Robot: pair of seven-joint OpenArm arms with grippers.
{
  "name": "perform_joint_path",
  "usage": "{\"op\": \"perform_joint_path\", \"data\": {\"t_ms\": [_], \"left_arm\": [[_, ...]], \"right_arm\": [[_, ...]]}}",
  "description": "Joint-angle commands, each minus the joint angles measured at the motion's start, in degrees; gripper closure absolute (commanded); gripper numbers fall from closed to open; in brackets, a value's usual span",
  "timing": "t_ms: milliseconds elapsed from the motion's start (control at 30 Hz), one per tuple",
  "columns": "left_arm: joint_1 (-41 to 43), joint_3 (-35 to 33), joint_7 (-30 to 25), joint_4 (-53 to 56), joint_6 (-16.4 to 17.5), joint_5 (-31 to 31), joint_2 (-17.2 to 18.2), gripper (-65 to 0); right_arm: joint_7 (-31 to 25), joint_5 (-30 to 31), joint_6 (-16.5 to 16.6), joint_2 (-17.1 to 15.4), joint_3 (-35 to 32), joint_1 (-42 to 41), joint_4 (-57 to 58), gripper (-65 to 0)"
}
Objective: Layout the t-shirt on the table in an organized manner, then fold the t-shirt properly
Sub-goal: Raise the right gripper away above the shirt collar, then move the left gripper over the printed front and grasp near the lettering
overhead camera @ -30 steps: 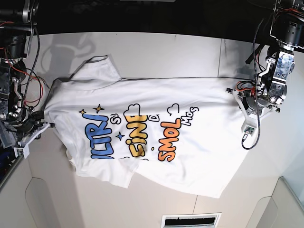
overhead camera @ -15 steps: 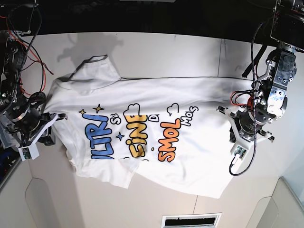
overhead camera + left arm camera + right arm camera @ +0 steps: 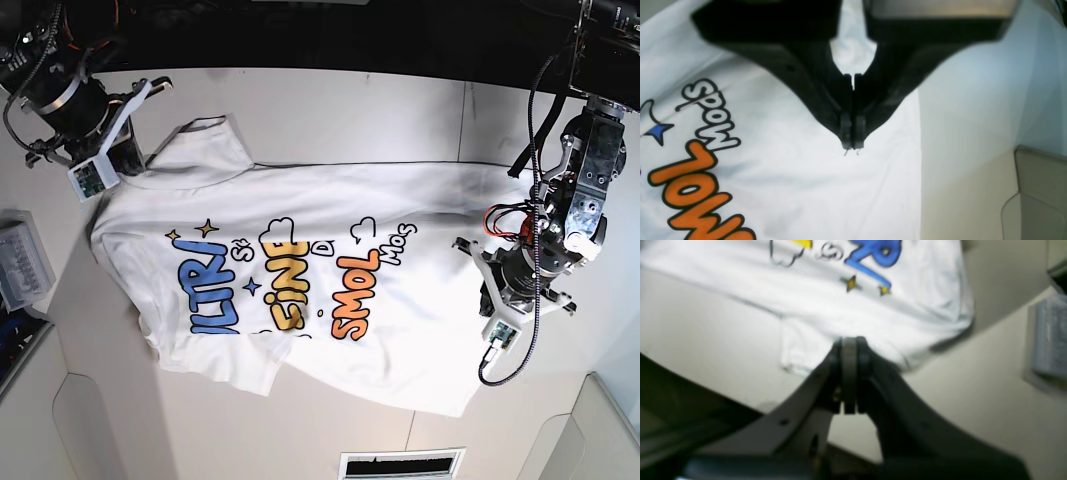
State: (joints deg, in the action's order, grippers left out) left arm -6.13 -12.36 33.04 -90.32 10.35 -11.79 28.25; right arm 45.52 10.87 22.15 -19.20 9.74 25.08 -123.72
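Observation:
The white t-shirt (image 3: 320, 205) lies spread print-up across the table (image 3: 330, 110), collar end to the left, with one sleeve at the top left and the lower left part wrinkled. My left gripper (image 3: 487, 272) is shut and hovers over the plain cloth near the hem. In the left wrist view, its tips (image 3: 851, 146) are above the t-shirt (image 3: 800, 173). My right gripper (image 3: 132, 150) is shut at the top-left sleeve. In the right wrist view (image 3: 849, 343), it overlaps the t-shirt's (image 3: 873, 313) sleeve edge. Whether it pinches cloth cannot be told.
A small grey-blue tray (image 3: 22, 262) sits off the table's left edge, also in the right wrist view (image 3: 1048, 340). Rounded recessed panels (image 3: 95, 425) flank the front corners, one in the left wrist view (image 3: 1037, 196). A vent (image 3: 400, 465) sits at the front edge.
My right gripper swung from the shirt's left edge up to the top-left sleeve. My left gripper rose and moved along the hem and slightly inward. The shirt has barely shifted.

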Motion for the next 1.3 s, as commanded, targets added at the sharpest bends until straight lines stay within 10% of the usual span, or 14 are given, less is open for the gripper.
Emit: {"op": "perform_joint_path", "data": {"t_ms": [0,133,233,300,700,1267], "left_arm": [[-1.2,0.5,-1.0,-0.9,0.2,0.0,0.7,0.0],[-1.2,0.5,-1.1,-0.9,1.5,0.0,0.6,0.0],[-1.2,0.5,-1.1,-0.9,3.1,0.0,0.1,0.0],[-1.2,0.5,-1.1,-0.9,4.3,0.0,-0.5,0.0],[-0.7,0.5,-1.7,-0.8,4.5,0.0,0.3,0.0],[-0.7,0.5,-2.0,-0.8,5.5,-0.2,0.0,0.0]], "right_arm": [[-0.7,-1.7,-1.1,-0.4,0.4,1.5,-0.9,0.0],[-3.9,-6.1,-2.8,5.1,0.5,6.1,3.0,-0.3],[-7.4,-5.0,-2.9,10.0,1.0,5.4,9.3,-23.0],[-7.8,-1.7,-2.9,11.5,1.7,3.5,13.1,-27.2],[-9.1,24.3,-0.7,20.1,15.5,-1.8,20.5,-27.1],[-8.4,30.3,0.8,20.8,20.5,-13.3,43.5,-18.8]]}}
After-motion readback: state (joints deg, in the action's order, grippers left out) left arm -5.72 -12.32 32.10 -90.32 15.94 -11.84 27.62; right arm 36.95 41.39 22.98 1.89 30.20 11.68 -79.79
